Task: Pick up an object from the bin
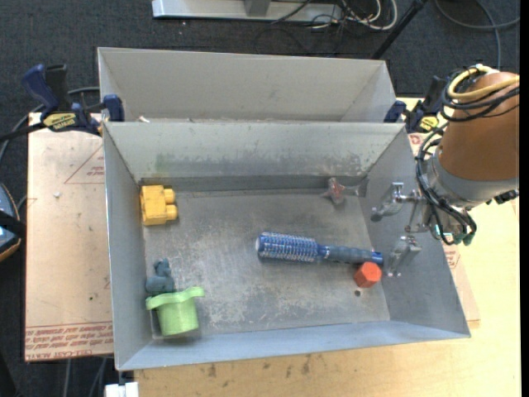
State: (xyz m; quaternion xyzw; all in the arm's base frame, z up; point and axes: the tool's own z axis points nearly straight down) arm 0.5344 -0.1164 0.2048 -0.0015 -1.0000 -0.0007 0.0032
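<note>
The gripper (pixel 398 230) hangs spread wide by the handle of the blue hairbrush (pixel 289 247) and a red thing (pixel 368 274), maybe a ball.

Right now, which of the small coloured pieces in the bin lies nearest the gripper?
The small red piece at the handle end of the blue hairbrush, just beside the gripper. The yellow block and green cup lie far left.
</note>
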